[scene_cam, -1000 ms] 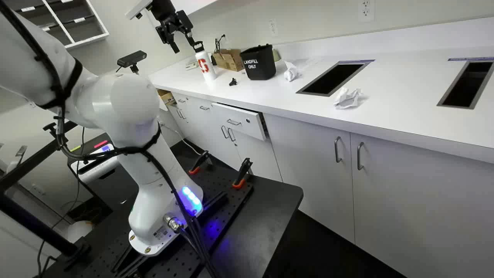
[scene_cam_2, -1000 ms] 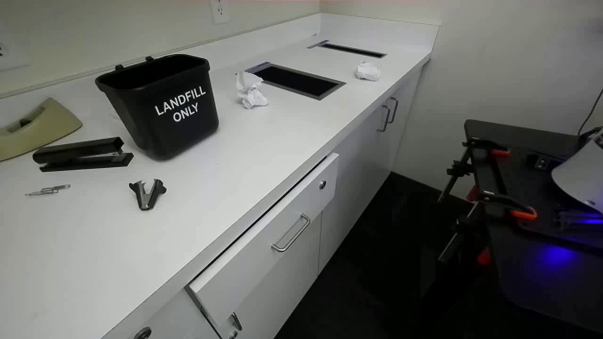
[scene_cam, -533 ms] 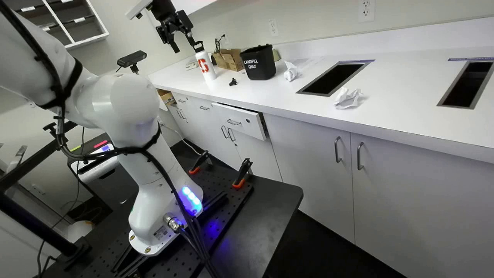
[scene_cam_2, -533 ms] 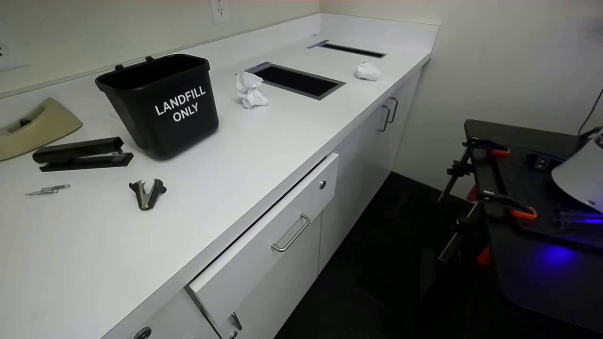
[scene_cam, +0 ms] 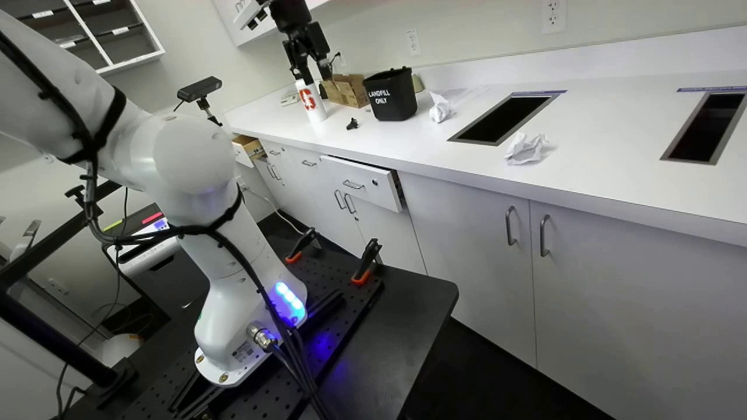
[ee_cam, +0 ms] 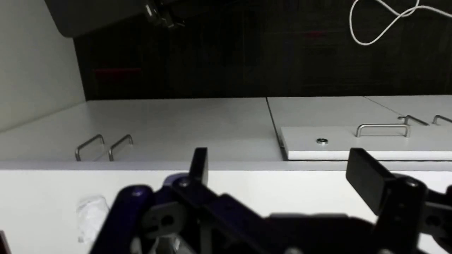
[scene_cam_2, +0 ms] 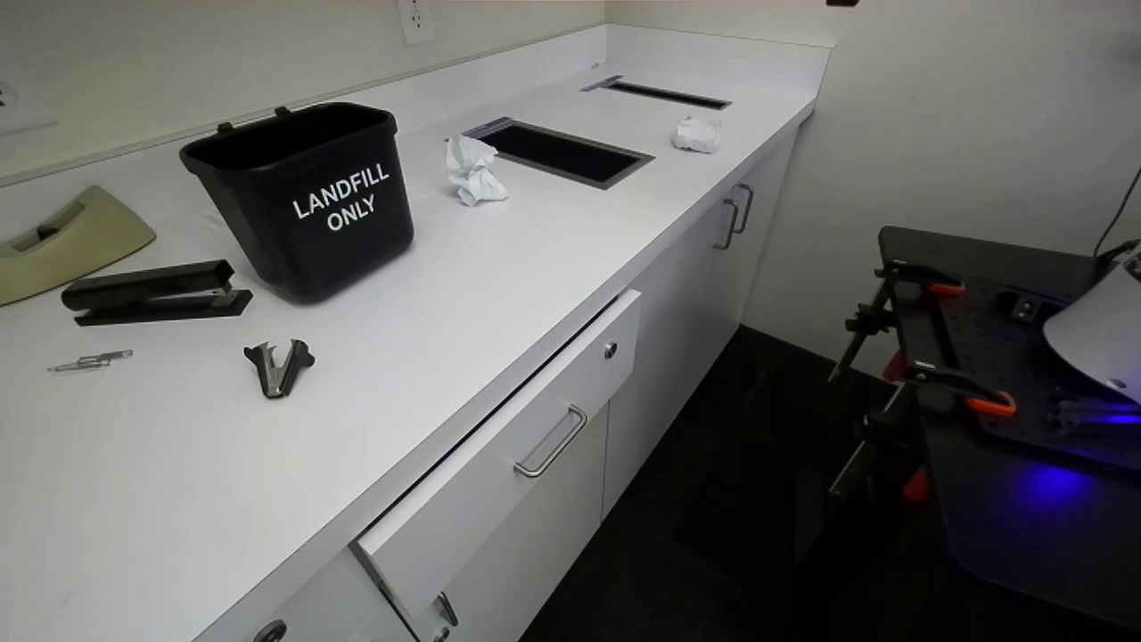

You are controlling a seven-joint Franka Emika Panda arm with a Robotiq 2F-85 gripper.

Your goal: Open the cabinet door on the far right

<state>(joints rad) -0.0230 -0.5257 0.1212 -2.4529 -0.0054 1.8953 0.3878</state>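
Note:
The far right cabinet door (scene_cam: 630, 291) is a tall plain white panel, closed and flush with its neighbour. Its slim vertical bar handle (scene_cam: 544, 235) sits near its left edge in this exterior view. The handle also shows at the far end in an exterior view (scene_cam_2: 745, 209) and at the left of the wrist view (ee_cam: 88, 142). My gripper (scene_cam: 317, 76) is open and empty, high above the counter and well away from the door. In this view it overlaps the top of a white bottle (scene_cam: 312, 104). In the wrist view my gripper (ee_cam: 279, 151) has its fingers wide apart.
The neighbouring door has its own handle (scene_cam: 510, 226). A drawer (scene_cam: 362, 182) stands slightly pulled out. The white counter (scene_cam: 613, 140) bears a black bin (scene_cam: 391, 96), crumpled paper (scene_cam: 526, 149) and two openings. The robot's black table (scene_cam: 408, 303) stands in front of the cabinets.
My gripper has moved right and slightly down in an exterior view, now overlapping the bottle's top. A small dark piece has appeared at an exterior view's top edge. Door and drawer are unchanged.

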